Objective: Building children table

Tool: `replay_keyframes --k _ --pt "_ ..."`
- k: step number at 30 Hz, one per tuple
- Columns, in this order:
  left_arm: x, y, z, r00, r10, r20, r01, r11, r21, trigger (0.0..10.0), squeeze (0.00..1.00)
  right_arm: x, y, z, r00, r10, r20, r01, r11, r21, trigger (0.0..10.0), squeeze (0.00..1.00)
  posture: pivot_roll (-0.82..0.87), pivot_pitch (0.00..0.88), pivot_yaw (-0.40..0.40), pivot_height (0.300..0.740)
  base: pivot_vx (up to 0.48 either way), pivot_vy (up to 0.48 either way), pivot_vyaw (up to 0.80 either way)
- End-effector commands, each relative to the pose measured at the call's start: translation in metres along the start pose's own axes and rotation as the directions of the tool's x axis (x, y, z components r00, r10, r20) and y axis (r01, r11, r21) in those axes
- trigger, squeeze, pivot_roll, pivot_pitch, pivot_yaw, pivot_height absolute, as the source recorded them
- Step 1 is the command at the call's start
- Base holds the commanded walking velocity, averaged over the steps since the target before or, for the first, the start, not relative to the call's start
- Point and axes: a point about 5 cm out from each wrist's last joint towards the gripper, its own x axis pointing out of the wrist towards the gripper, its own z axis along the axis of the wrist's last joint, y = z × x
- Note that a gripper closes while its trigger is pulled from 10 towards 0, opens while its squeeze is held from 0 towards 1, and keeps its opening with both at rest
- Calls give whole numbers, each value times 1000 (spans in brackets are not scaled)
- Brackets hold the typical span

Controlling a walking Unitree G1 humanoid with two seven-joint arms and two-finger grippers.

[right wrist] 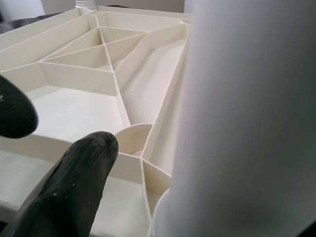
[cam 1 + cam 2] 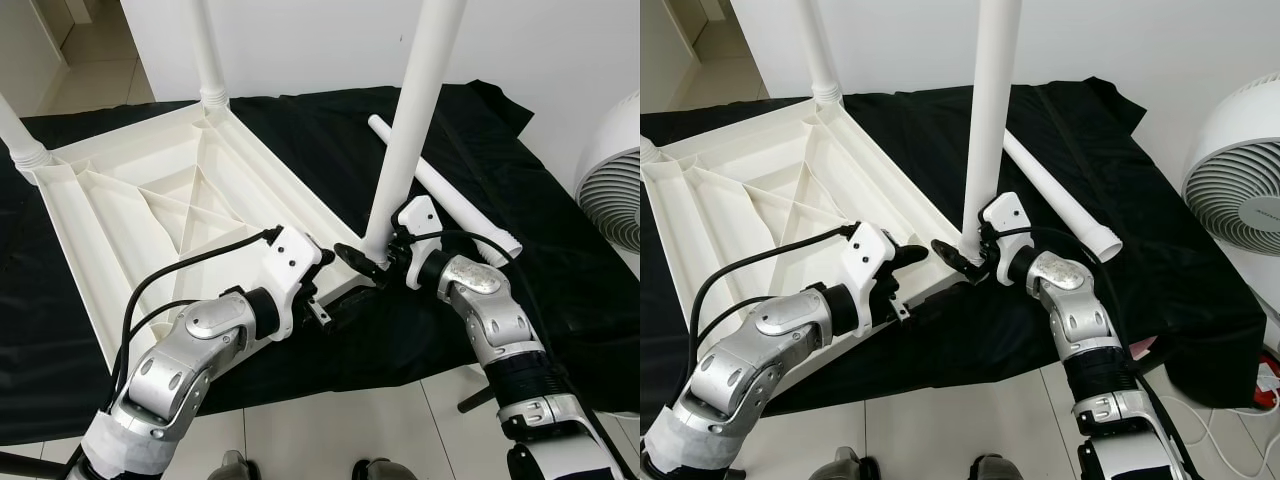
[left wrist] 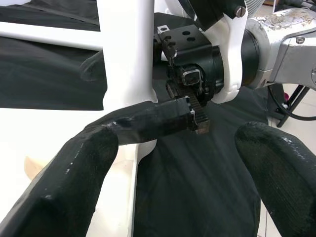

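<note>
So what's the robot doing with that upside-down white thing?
It's putting together a small white table top that lies upside down on a black cloth. The right end effector is open around the bottom of an upright white leg at the table's near corner. The left end effector waits open beside it, holding nothing. Two legs already stand at the far corners, and one spare leg lies on the cloth.
</note>
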Motion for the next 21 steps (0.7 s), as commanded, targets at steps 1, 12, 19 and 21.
replay_keyframes --k 1,12,19,21 --pt "0 2 -3 1000 5 -13 -5 1000 0 10000 0 1 1 0 999 42 -8 -42 999 -11 6784 0 -74 71 42 740 0 0 0" --pt "-1 0 -3 1000 5 -15 -5 1000 -5 10000 0 -5 -5 -13 995 92 -28 -91 996 14 0 0 -73 83 42 740 0 0 0" --pt "-1 -1 -4 1000 -1 -17 1 1000 -8 10000 0 -6 -8 -18 997 -63 -53 66 996 53 10000 0 -78 87 43 740 0 0 0" --pt "-1 -1 -4 1000 -3 -17 3 1000 -10 10000 0 -5 -8 -18 991 -114 -64 117 991 56 10000 0 -79 92 45 740 0 0 0"
